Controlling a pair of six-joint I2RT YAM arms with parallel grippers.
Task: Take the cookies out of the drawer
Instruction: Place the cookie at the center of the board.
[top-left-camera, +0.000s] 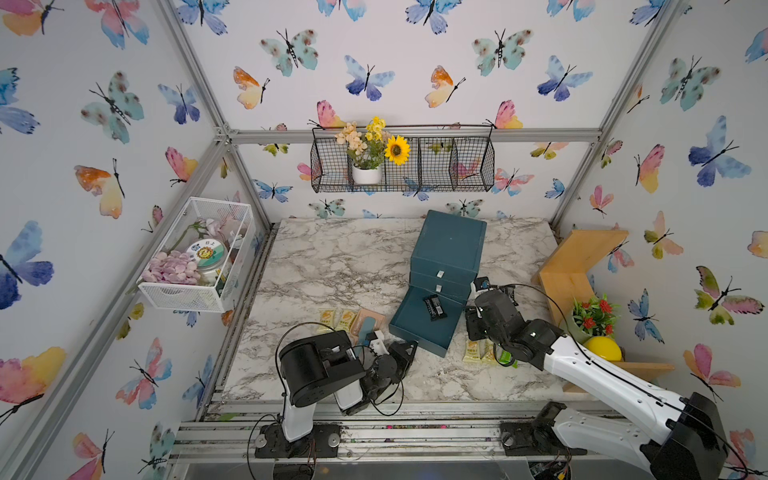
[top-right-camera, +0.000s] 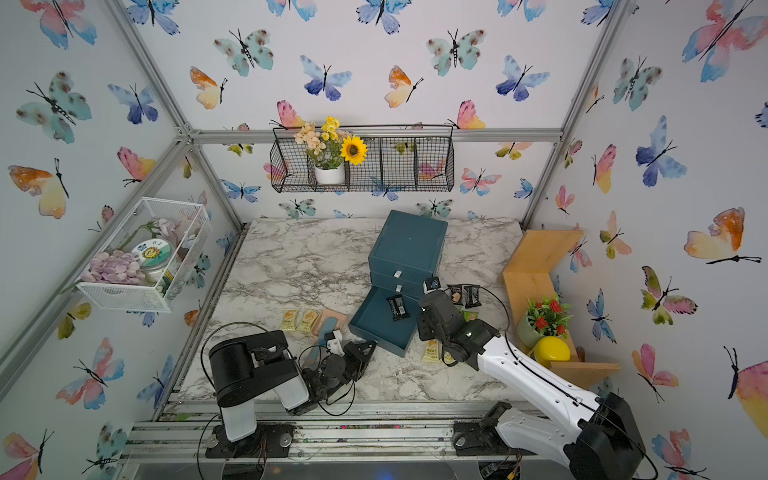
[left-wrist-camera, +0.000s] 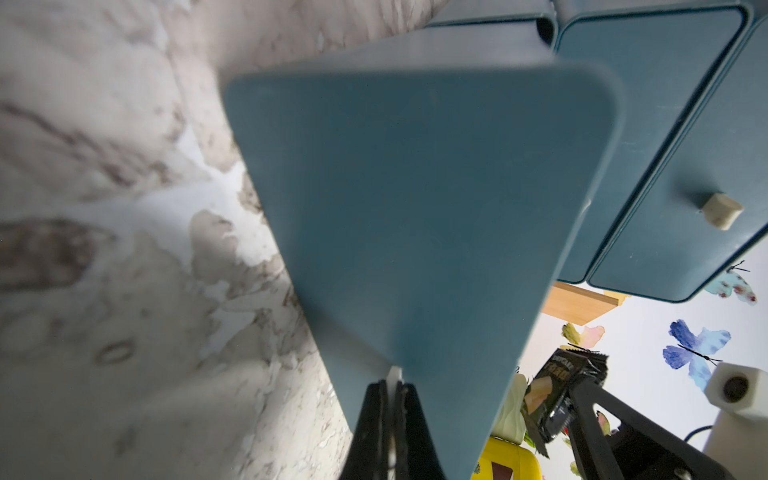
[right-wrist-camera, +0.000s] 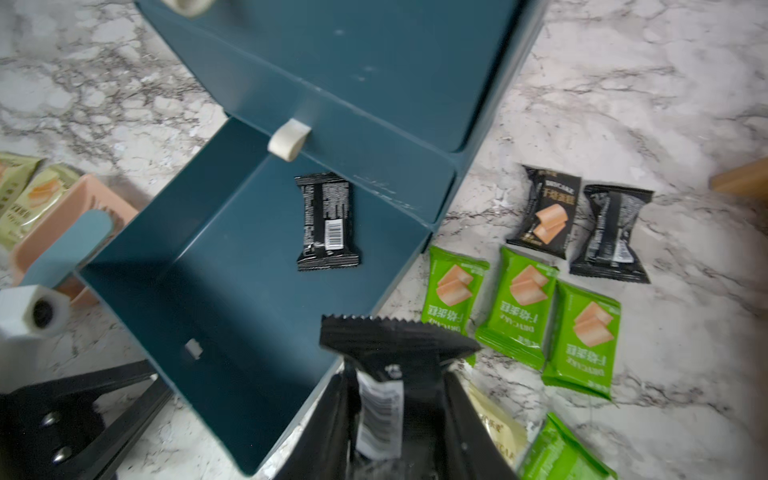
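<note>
Marble tabletop (top-left-camera: 332, 266) under butterfly wallpaper (top-left-camera: 415, 83). Teal drawer (top-left-camera: 419, 328) pulled open, one black cookie (top-left-camera: 434, 306) inside, other cookies (right-wrist-camera: 519, 307) laid out beside it on marble. Left gripper (left-wrist-camera: 392, 384) pinched tight on drawer knob (left-wrist-camera: 395, 372); right gripper (right-wrist-camera: 395, 374) clamping another black packet (right-wrist-camera: 395, 336).

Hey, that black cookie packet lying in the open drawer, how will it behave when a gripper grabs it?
Probably light and floppy: the black packet lies flat on the drawer floor, a thin wrapper with crimped ends. Its glossy film may slip, so pinch mid-body. Being flat, it shouldn't roll; a similar packet sits pinched in the right gripper.
</note>
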